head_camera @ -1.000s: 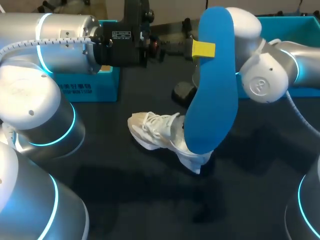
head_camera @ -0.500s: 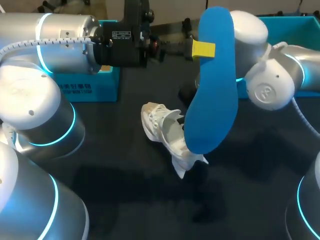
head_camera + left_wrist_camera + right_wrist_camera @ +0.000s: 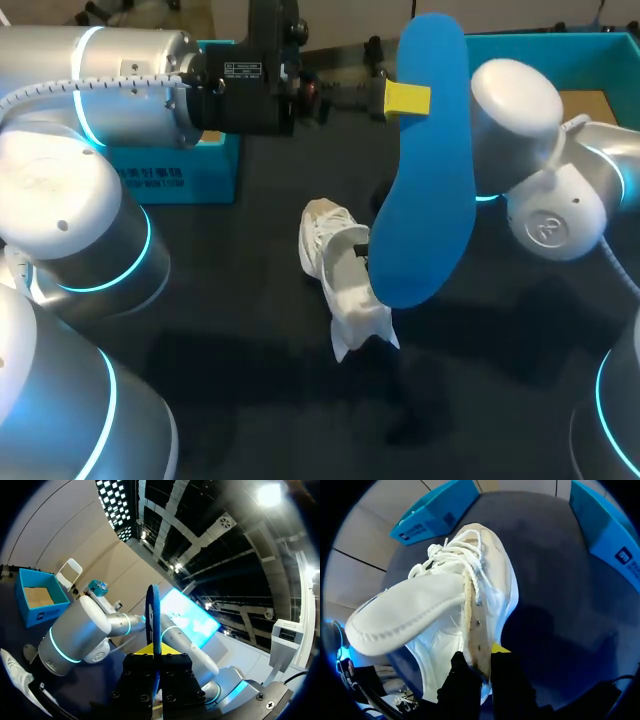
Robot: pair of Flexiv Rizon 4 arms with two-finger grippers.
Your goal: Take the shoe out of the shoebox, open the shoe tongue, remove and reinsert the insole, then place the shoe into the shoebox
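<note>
**Insole out and held aloft; shoe pinned for reinsertion**

Left jaws: clenched on the blue insole, which sits edge-on between the two fingers in the left wrist view. One yellow tip shows against its upper part in the head view.

Right jaws: grasping the white shoe by the rim of its opening. The tongue is folded out, and the laces and toe lie ahead of the jaws.

Key relation: the insole hangs above the shoe with its long axis near vertical. Its lower end looks to be just over the shoe's opening, though the height of the gap cannot be read. The shoe lies along the counter. Judgement: the insole must tip down into the opening, with the left arm carrying and the right steadying.

Beyond the shoe, toward the right arm, the shoebox stands open. A second blue box sits well apart on the shoe's other side.
</note>
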